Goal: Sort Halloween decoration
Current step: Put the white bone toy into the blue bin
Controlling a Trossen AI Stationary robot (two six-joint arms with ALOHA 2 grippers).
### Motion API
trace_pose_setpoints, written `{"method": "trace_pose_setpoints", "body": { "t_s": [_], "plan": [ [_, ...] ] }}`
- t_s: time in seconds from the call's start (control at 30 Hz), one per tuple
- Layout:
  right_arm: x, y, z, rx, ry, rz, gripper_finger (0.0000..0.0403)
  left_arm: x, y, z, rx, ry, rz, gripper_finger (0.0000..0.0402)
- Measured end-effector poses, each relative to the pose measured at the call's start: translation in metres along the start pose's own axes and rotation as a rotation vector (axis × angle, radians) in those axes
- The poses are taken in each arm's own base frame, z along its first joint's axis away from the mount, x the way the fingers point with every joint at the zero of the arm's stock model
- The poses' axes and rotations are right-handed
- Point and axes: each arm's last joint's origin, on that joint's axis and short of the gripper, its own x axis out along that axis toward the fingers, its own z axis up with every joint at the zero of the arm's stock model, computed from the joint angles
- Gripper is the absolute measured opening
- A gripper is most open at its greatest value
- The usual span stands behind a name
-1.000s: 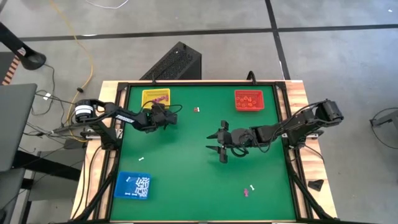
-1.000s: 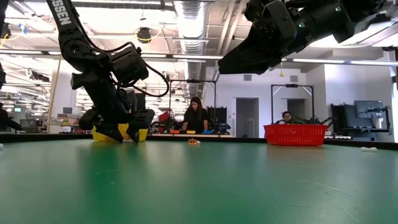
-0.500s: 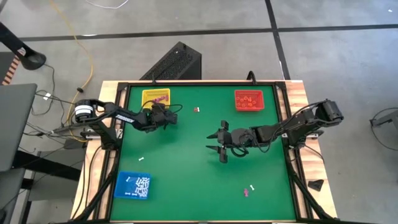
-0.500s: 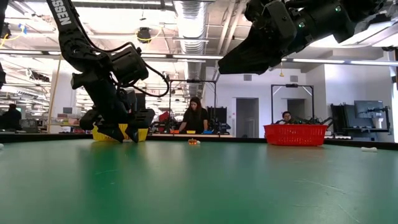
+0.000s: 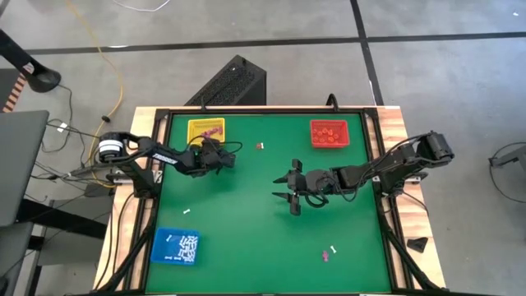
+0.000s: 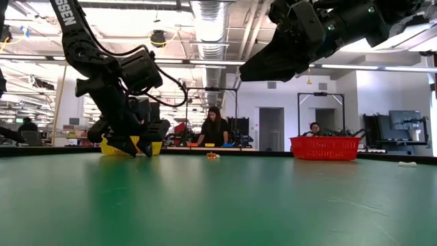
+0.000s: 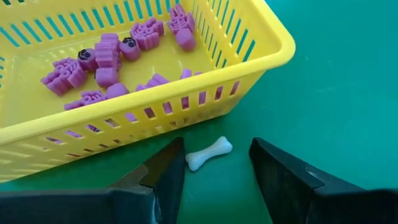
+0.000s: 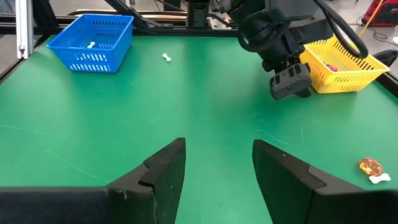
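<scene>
Small white bone trinket point(image 7: 209, 153) (lying flat), between left gripper point(image 7: 214, 171) spread fingers, beside yellow tray point(image 7: 261, 59), right gripper point(image 8: 217, 171) fingers released

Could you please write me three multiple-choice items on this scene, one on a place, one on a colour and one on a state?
1. Where does the white bone lie?
A. inside the blue basket
B. on the green mat beside the yellow basket
C. inside the red basket

2. What colour are the trinkets in the yellow basket?
A. purple
B. orange
C. white

3. How are the left gripper's fingers?
A. shut on the bone
B. shut on nothing
C. open, either side of the bone

Answers: 1 B, outside the wall; 2 A, all purple; 3 C, gaps show both sides.
</scene>
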Motion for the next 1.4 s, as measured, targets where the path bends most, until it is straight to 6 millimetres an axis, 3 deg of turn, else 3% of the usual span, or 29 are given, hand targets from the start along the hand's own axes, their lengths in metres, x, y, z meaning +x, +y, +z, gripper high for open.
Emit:
{"method": "trace_pose_setpoints", "body": {
  "t_s": [0.27,0.6,0.87,1.1,1.27,1.4],
  "plan": [
    [0.000,0.000,0.000,-0.001,0.000,0.000,0.0217,-0.002,-0.002,-0.002,0.016,0.005,-0.011,0.0173],
    [0.000,0.000,0.000,-0.001,0.000,0.000,0.0217,-0.013,-0.018,-0.010,0.074,0.010,-0.144,0.0173],
    [0.000,0.000,0.000,-0.001,0.000,0.001,0.0217,-0.030,-0.040,-0.010,0.097,0.081,-0.469,0.0173],
    [0.000,0.000,0.000,-0.001,0.001,0.002,0.0217,-0.064,-0.049,0.003,0.113,0.266,-0.876,0.0173],
    [0.000,0.000,0.000,-0.001,0.001,0.004,0.0217,-0.109,-0.050,0.012,0.132,0.375,-1.171,0.0173],
    [0.000,0.000,0.000,-0.001,0.001,0.004,0.0217,-0.147,-0.040,0.010,0.172,0.479,-1.277,0.0173]
  ]
}}
